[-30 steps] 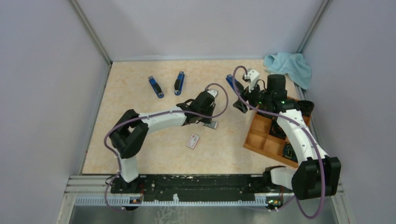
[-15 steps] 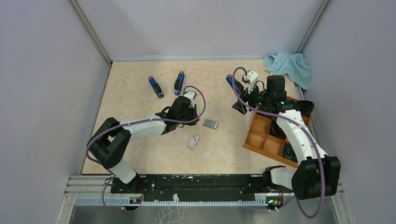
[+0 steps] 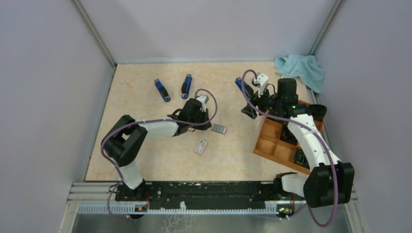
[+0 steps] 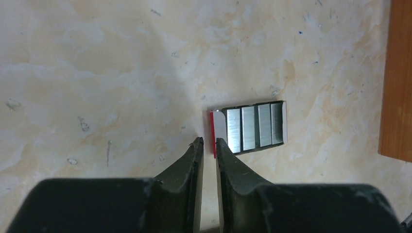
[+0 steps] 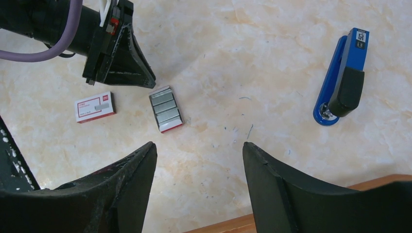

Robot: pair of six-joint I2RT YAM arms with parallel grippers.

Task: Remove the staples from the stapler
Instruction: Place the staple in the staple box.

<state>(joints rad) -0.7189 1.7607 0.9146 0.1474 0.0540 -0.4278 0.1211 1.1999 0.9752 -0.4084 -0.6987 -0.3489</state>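
Several silvery staples strips (image 4: 250, 127) lie side by side in a small open tray with a red end, flat on the table (image 3: 219, 128). My left gripper (image 4: 209, 143) is shut and empty, its tips right at the tray's red end (image 3: 208, 122). The strips also show in the right wrist view (image 5: 165, 108). My right gripper (image 5: 198, 160) is wide open and empty, hovering above the table by the wooden tray (image 3: 250, 111). A blue stapler (image 5: 342, 77) lies closed beside it (image 3: 239, 83). Two more blue staplers (image 3: 162, 90) (image 3: 186, 86) lie at the back.
A small white box with a red label (image 3: 200, 146) lies near the staples, also in the right wrist view (image 5: 94, 107). A wooden compartment tray (image 3: 265, 141) stands at the right. A light blue cloth (image 3: 301, 68) lies in the back right corner.
My left gripper drew back to the left, leaving the tray of staples on the table, then came a little closer to it again. The right arm has not moved.
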